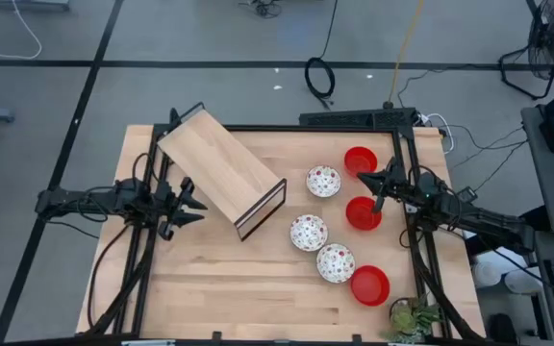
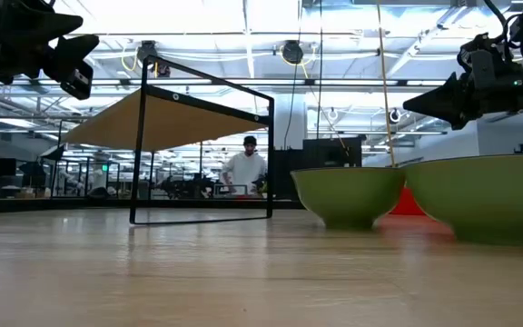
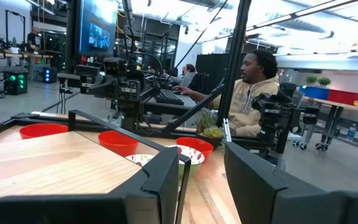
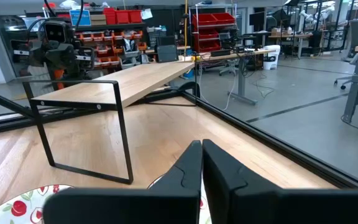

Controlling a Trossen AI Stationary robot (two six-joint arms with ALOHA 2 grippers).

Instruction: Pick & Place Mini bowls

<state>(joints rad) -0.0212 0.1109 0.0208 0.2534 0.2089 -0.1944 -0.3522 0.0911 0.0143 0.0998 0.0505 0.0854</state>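
Three red mini bowls (image 1: 360, 160) (image 1: 364, 213) (image 1: 370, 285) and three white mini bowls with a red pattern (image 1: 323, 181) (image 1: 308, 232) (image 1: 336, 262) sit upright on the wooden table's right half. My right gripper (image 1: 373, 183) is shut and hovers between the two farther red bowls, above the table (image 2: 425, 102), touching nothing. In its wrist view a patterned bowl (image 4: 23, 202) lies below the shut fingers. My left gripper (image 1: 198, 202) stands open above the table's left side, beside the shelf, with nothing between its fingers (image 3: 201, 180).
A low shelf (image 1: 221, 171) with a wooden top and black metal legs stands slantwise at the table's far left middle. Black frame rails (image 1: 421, 259) run along both sides. A small potted plant (image 1: 414, 317) is at the near right corner. A person (image 3: 253, 93) sits beyond the table.
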